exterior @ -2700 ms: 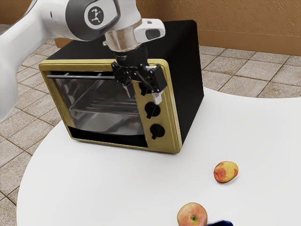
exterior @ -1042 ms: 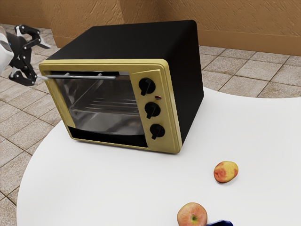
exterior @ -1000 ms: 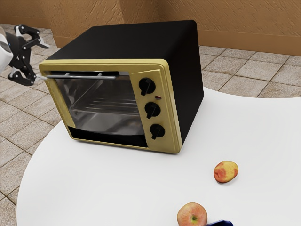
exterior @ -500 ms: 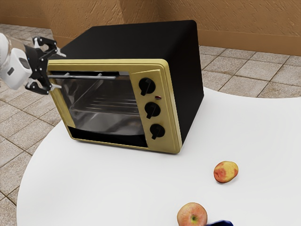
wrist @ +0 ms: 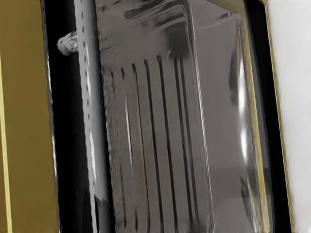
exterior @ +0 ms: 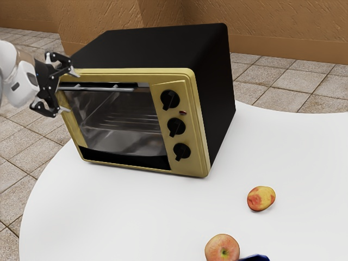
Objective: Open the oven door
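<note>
The grey handle runs alongside a black strip, next to the gold frame. On the handle's other side, parallel rack bars show through the door glass, and beyond is white tabletop

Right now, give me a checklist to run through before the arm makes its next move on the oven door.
1. Oven door shut, so the opening is yet to do: ok.
2. Jaws spread, ready to take the handle: ok, they stand wide apart.
3. Jaws closed on the handle, ready to pull: not ok, they are open, near its end at the exterior view's left.
4. Handle squarely between the jaws: cannot tell, the depth is unclear.
5. Room for the door to swing: probably ok, as the apple and the yellow-red fruit lie off toward the exterior view's right.
</note>
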### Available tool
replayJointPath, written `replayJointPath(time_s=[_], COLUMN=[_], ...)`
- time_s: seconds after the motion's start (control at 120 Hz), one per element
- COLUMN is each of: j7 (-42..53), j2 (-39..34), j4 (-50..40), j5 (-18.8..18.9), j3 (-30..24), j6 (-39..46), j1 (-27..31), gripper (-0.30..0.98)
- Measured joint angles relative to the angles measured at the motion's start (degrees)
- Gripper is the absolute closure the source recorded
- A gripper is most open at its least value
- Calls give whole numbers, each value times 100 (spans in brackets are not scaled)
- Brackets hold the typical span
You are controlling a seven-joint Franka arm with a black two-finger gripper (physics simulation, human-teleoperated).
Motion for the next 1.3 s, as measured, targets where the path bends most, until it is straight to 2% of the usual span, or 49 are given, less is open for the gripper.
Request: replayJointPath(time_s=[0.417, 0.9, 0.983, 1.108, 1.183, 1.25, 1.3], j7=[-51, -142, -149, -159, -165, -171, -175], j2=[463, 365, -6, -746, -1298, -1987, -2877], j4=[216, 131, -151, -946, -1478, -2060, -2275], j5=[0, 12, 66, 265, 407, 535, 668], j3=[-45, -42, -41, -43, -49, -143, -540], j6=[-78, -528, -605, -653, -672, -759, -1112], j1=[-47, -46, -48, -15, 2, 63, 166], gripper=[0, 0, 5, -1, 5, 14, 10])
